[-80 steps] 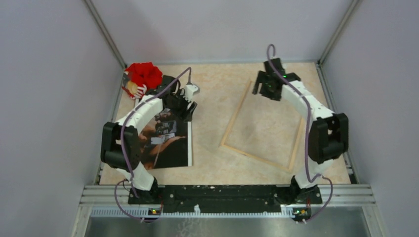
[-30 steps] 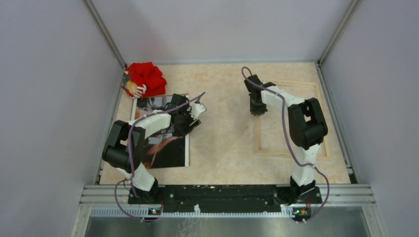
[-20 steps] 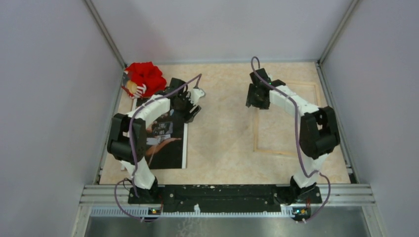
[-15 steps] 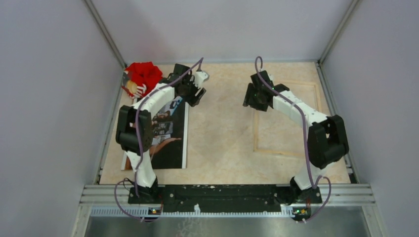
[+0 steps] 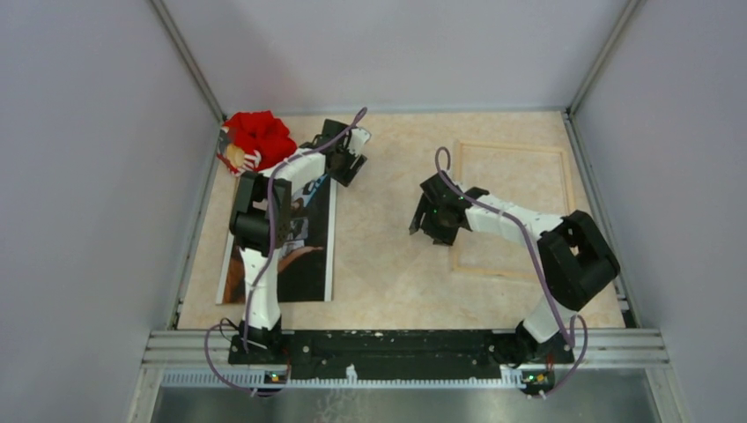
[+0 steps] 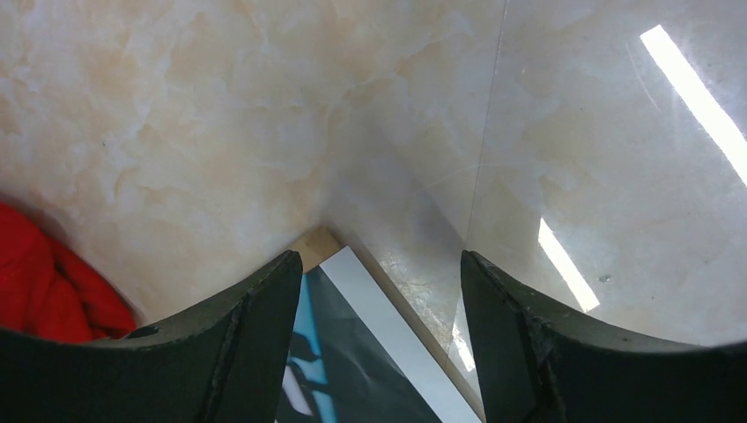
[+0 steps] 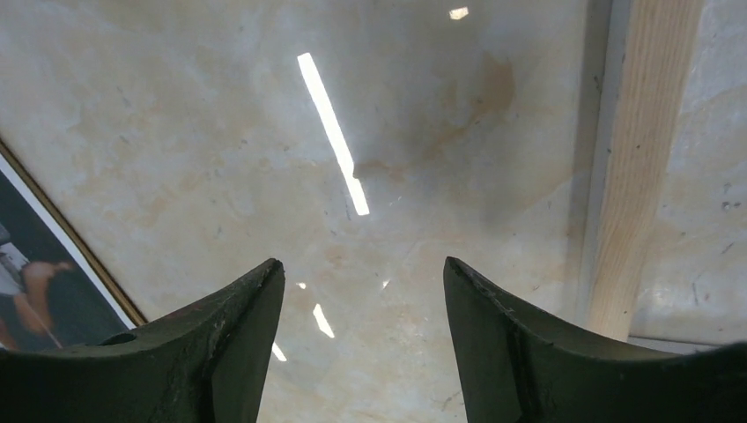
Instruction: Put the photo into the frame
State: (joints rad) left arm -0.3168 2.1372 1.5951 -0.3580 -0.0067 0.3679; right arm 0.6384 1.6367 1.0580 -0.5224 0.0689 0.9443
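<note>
The photo [image 5: 304,256], a dark glossy print with a white border, lies flat at the table's left. Its far corner [image 6: 361,335] shows between the fingers of my left gripper [image 6: 379,256]. That gripper [image 5: 345,159] hovers open just above the corner, holding nothing. The frame [image 5: 511,144], light wood side up, lies flat at the right. My right gripper [image 5: 436,220] stands open over bare table left of the frame's left rail [image 7: 634,167]. In the right wrist view my right gripper [image 7: 363,263] is empty, and an edge of the photo [image 7: 31,291] shows at the far left.
A brown backing board [image 6: 315,245] pokes out under the photo's far corner. A red bundle [image 5: 258,137] sits at the far left corner, close to my left gripper. Grey walls close in the table on three sides.
My right gripper has opened and let go of the frame, then drawn back towards the table's middle. The frame now lies flat at the right. My left gripper has moved to the photo's far corner.
</note>
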